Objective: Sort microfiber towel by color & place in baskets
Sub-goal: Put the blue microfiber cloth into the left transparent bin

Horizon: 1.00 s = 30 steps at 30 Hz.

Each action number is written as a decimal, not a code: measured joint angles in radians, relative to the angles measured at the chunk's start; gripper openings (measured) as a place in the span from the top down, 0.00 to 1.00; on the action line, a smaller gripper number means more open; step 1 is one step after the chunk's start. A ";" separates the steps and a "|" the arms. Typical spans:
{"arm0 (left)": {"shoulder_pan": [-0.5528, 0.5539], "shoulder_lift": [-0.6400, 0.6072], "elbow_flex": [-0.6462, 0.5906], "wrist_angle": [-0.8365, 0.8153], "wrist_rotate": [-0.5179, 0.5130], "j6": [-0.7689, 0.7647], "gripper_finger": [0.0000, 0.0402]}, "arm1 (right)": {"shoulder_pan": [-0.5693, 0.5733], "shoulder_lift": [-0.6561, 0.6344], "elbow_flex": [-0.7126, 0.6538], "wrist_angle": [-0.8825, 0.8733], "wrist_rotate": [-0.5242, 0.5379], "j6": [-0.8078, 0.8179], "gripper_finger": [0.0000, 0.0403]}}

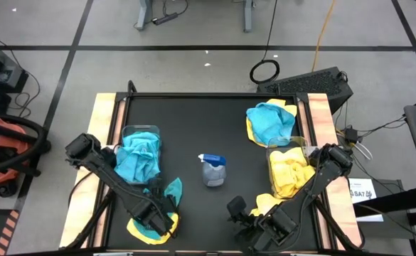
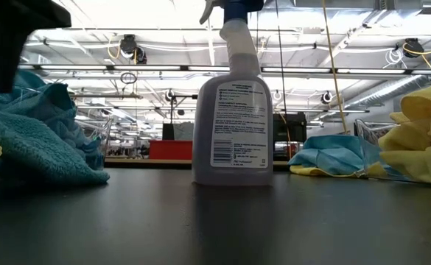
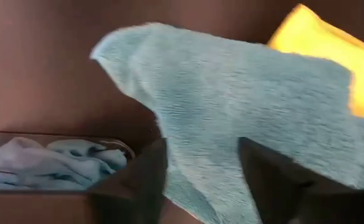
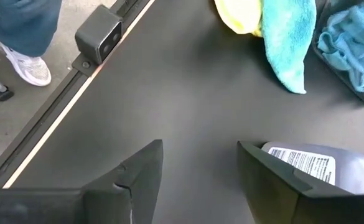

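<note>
Left hand (image 1: 159, 213) apart over teal towel (image 3: 244, 112) (yellow one half-hidden beneath).

You have two clear baskets on the desk: one (image 1: 131, 132) heaped with teal towels (image 1: 138, 158), one (image 1: 297, 146) heaped with yellow towels (image 1: 290, 173). You also have one spray bottle (image 1: 213, 171) and three loose towel piles (image 1: 270, 121), (image 1: 171, 190), (image 1: 264, 203). How many towels sit in each heap can't be counted.

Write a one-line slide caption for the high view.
Spray bottle mid-table between a teal-filled bin and a yellow-filled bin; left tool over a teal towel.
</note>
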 joint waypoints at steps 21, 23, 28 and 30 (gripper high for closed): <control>0.093 0.000 -0.185 0.210 0.165 0.185 0.64 | 0.040 0.000 0.000 -0.019 0.047 0.029 0.51; 0.094 0.000 -0.171 0.204 0.181 0.215 0.85 | 0.040 0.000 0.000 -0.020 0.051 0.028 0.51; 0.096 -0.013 -0.107 0.129 0.169 0.221 0.98 | 0.039 0.000 0.000 -0.026 0.082 0.027 0.51; 0.096 -0.030 -0.068 0.076 0.150 0.215 0.99 | 0.039 0.000 0.000 -0.026 0.101 0.028 0.51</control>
